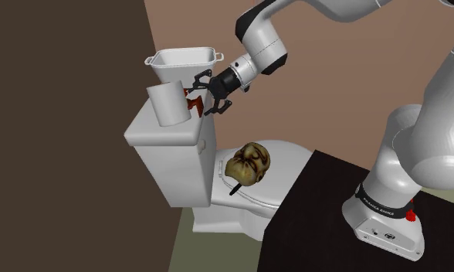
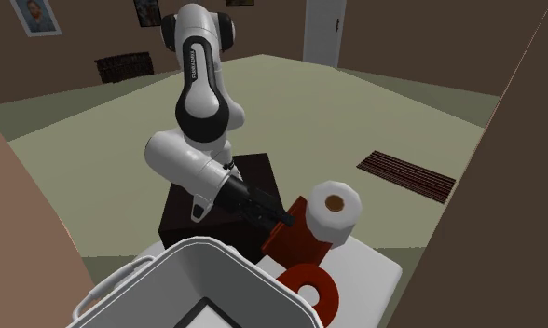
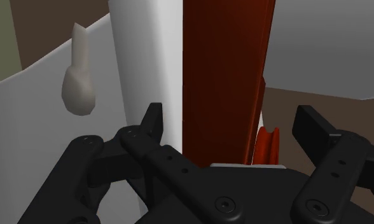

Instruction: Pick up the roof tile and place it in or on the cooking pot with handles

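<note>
The roof tile [image 2: 294, 239] is a dark red piece standing upright on the toilet tank lid, next to a white roll [image 2: 335, 211]. In the wrist view the tile [image 3: 224, 76] rises between my spread fingers [image 3: 151, 125], and neither finger touches it. My black gripper [image 1: 210, 94] is open at the tank's edge, right beside the tile [image 1: 191, 101]. The white cooking pot with handles [image 1: 183, 63] stands on the tank behind the roll [image 1: 170, 103]. In the second exterior view the pot's rim [image 2: 174, 256] fills the foreground, with a curved red piece [image 2: 315, 291] against it.
A brown head-shaped mask [image 1: 249, 162] lies on the toilet seat [image 1: 283, 162] below the gripper. The tank lid [image 1: 148, 133] is narrow and crowded. A brown wall stands close behind the tank. My black stand [image 1: 326, 224] sits beside the toilet.
</note>
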Controlling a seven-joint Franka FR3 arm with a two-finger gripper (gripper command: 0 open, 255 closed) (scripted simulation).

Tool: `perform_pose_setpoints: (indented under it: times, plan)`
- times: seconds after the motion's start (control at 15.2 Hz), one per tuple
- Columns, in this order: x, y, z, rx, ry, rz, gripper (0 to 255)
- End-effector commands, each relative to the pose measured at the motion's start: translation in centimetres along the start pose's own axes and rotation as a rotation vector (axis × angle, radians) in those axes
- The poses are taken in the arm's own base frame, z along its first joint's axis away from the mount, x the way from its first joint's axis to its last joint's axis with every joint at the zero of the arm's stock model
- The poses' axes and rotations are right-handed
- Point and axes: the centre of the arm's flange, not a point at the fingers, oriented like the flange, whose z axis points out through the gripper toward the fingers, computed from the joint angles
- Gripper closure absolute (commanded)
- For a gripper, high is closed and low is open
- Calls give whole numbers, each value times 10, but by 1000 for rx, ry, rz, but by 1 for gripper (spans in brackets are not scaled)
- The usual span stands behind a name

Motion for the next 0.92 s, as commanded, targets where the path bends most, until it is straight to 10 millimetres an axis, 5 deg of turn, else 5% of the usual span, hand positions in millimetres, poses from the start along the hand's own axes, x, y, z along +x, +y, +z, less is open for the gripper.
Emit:
perform_pose_setpoints:
  times: [0.0,0.2,0.26,0.86]
  plan:
    - [0,0,0,0,0,0,0]
    - [0,0,0,0,0,0,0]
    - [0,0,0,0,0,0,255]
    - [0,0,0,0,0,0,255]
